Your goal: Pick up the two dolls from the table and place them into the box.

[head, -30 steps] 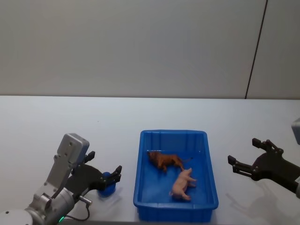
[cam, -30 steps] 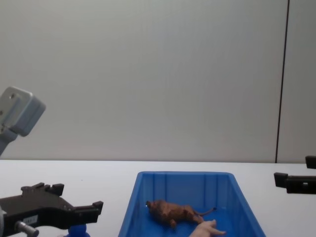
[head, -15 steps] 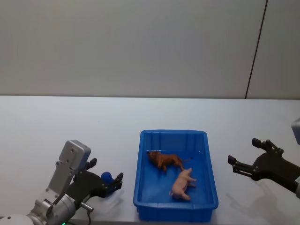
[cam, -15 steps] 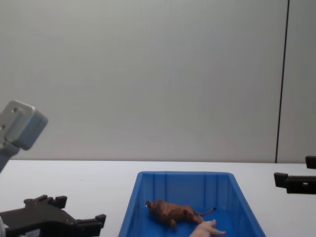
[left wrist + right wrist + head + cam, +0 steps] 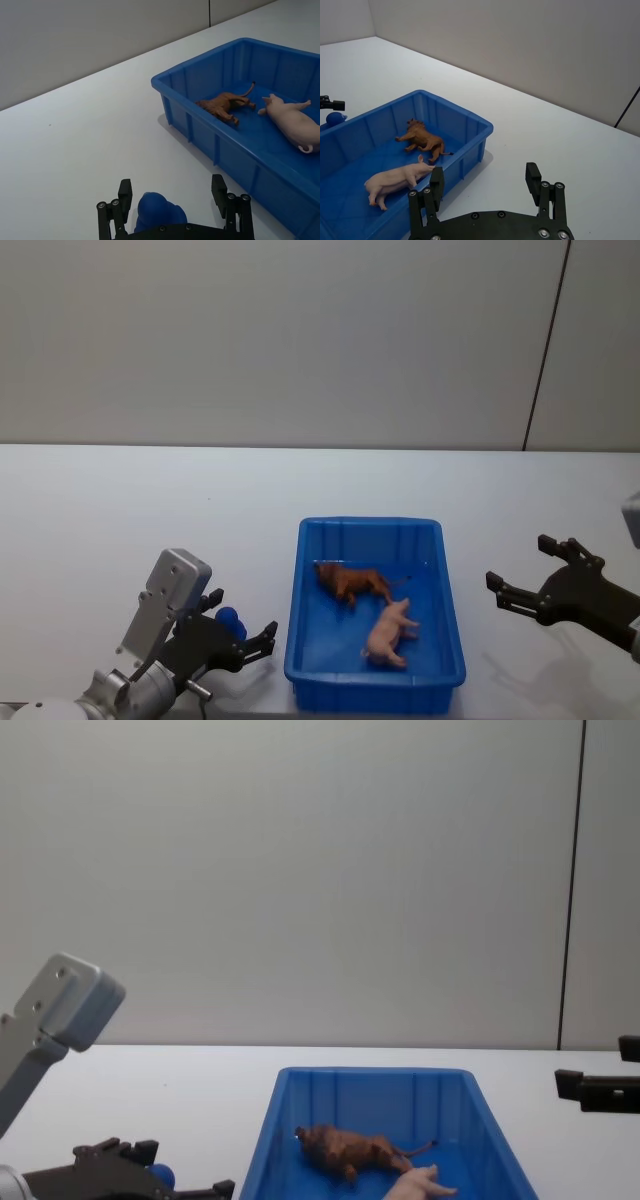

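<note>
The blue box (image 5: 370, 524) sits near the table's front edge. Inside it lie a brown lion doll (image 5: 352, 583) and a pale pink doll (image 5: 392, 632). A small blue round-headed doll (image 5: 231, 620) stands on the table left of the box. My left gripper (image 5: 240, 615) is open and low over the table, its fingers straddling the blue doll (image 5: 159, 215) without touching it, the doll close to the palm. The left gripper (image 5: 171, 186) points toward the box (image 5: 235, 150). My right gripper (image 5: 519, 562) hovers open and empty to the right of the box.
The white table (image 5: 200, 500) runs back to a plain grey wall. The box's left wall (image 5: 297, 610) is a short gap from the left gripper's nearer finger. From the right wrist, the box (image 5: 470, 120) lies to the left of the right gripper (image 5: 485, 172).
My left arm has shifted right and lower toward the box, its fingers now either side of the blue doll, which has stayed in place. The right arm has not moved.
</note>
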Available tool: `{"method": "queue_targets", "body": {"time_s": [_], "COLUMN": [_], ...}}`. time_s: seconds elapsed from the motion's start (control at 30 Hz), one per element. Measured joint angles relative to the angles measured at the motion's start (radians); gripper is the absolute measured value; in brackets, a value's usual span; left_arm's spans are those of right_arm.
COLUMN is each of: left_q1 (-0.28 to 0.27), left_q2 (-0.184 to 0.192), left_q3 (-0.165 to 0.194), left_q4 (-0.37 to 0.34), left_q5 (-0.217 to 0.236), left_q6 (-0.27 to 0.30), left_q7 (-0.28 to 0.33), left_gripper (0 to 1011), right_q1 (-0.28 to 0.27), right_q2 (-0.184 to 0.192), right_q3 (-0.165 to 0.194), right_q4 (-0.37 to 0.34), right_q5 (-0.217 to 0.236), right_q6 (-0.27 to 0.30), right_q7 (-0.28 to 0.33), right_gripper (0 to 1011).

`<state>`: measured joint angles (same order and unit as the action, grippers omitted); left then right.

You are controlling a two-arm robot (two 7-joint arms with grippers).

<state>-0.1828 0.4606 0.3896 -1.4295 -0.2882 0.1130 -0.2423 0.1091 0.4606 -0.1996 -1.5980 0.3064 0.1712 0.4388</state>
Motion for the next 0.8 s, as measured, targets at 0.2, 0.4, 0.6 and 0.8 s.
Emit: {"method": "queue_targets", "body": {"time_s": [0.2,0.4,0.6,0.8], "left_q1": [-0.001,0.002,0.002,0.000], "left_q2": [-0.001,0.000,-0.003,-0.007], "left_q3": [0.000,-0.002,-0.003,-0.003], "left_q4": [0.008,0.009,0.010,0.014], "left_q5": [0.004,0.005,0.010,0.014], "left_q6": [0.003,0.007,0.009,0.017], "left_q7": [-0.004,-0.001,0.005,0.006], "left_gripper": [1003,1003,1003,1003], "right_q1": [0.000,0.000,0.000,0.000], "right_q2": [0.000,0.000,0.000,0.000], "right_q3": [0.000,0.000,0.000,0.000], "right_q4": [0.000,0.000,0.000,0.000], "right_q5": [0.000,0.000,0.000,0.000], "right_q6": [0.000,0.000,0.000,0.000], "right_q7": [0.000,0.000,0.000,0.000], "right_gripper": [1001,1001,1001,1001]}}
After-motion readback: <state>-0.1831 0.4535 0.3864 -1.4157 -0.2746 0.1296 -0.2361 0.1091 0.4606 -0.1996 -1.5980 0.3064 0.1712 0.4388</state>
